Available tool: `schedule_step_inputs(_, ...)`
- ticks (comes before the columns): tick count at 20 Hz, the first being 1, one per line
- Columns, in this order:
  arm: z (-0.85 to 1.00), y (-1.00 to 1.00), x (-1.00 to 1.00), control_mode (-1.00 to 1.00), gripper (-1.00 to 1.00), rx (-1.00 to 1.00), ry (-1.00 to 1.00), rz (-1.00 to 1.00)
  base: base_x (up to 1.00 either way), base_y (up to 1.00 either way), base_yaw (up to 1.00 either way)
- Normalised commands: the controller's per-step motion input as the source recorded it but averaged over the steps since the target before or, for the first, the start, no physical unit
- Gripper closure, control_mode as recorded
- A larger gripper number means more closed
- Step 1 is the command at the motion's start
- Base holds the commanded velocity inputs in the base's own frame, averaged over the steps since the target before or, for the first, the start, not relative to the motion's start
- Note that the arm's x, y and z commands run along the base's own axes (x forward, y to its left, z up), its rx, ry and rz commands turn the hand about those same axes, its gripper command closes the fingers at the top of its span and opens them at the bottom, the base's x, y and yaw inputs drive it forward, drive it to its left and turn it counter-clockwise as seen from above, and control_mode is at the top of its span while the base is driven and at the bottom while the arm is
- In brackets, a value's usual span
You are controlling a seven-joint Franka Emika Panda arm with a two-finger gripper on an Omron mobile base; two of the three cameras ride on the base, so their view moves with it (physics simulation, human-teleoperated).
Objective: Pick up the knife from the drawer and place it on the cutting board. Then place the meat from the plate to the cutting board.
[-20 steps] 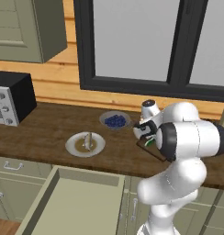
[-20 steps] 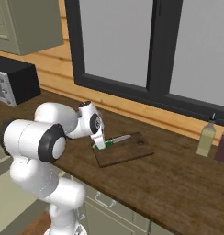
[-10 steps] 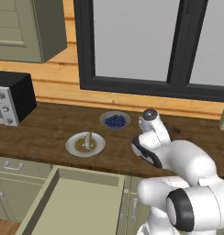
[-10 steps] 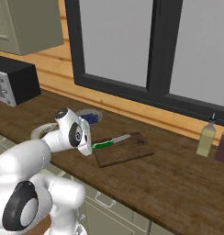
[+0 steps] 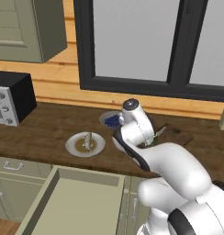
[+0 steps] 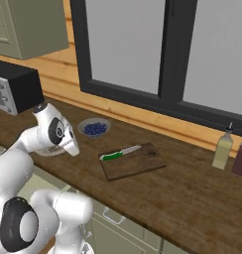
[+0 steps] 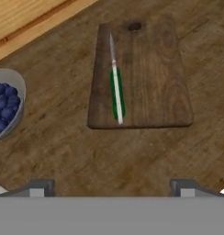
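- The gripper (image 7: 112, 190) stands wide apart and empty — its two tips sit at the bottom of the hand view with nothing between them, above bare counter just short of the cutting board (image 7: 150, 78).
- The knife (image 7: 116, 89) lies flat on the board along its left side, green handle toward the hand, blade pointing at the board's far end; this half of the task looks done.
- The meat (image 5: 88, 140) sits on the plate (image 5: 73, 148), well apart from the board on the counter's other side, with the bowl of blue berries (image 6: 94, 128) between them and nearer the wall.
- Risks, as I judge them: the piece is small and lumpy — a grasp off centre could squeeze it out or push the plate along.
- The arm could clip the bowl, and setting the meat down carelessly could land it on the knife.
- The drawer (image 5: 63, 209) stands open below the counter's edge.
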Motion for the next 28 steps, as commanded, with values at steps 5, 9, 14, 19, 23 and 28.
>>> schedule_step_inputs(5, 0.09, 1.00, 0.00, -1.00, -1.00, -0.02, 0.22, 0.29, 0.00, 0.00, 0.00)
schedule_step_inputs(9, 0.00, 0.96, 0.00, -1.00, -1.00, 0.00, 0.10, 0.25, 0.00, 0.00, 0.00)
schedule_step_inputs(14, -0.14, 0.77, 0.11, -1.00, -1.00, 0.00, 0.02, 0.21, 0.00, 0.00, 0.00)
schedule_step_inputs(19, -0.19, 0.43, 0.29, -1.00, -1.00, 0.00, 0.00, 0.09, 0.00, 0.00, 0.00)
schedule_step_inputs(23, -0.07, 0.00, 0.34, -1.00, -1.00, 0.00, 0.00, 0.00, 0.00, 0.00, 0.00)
schedule_step_inputs(28, -0.36, 0.11, 0.42, -1.00, -1.00, -0.03, 0.00, 0.00, 0.00, 0.00, 0.00)
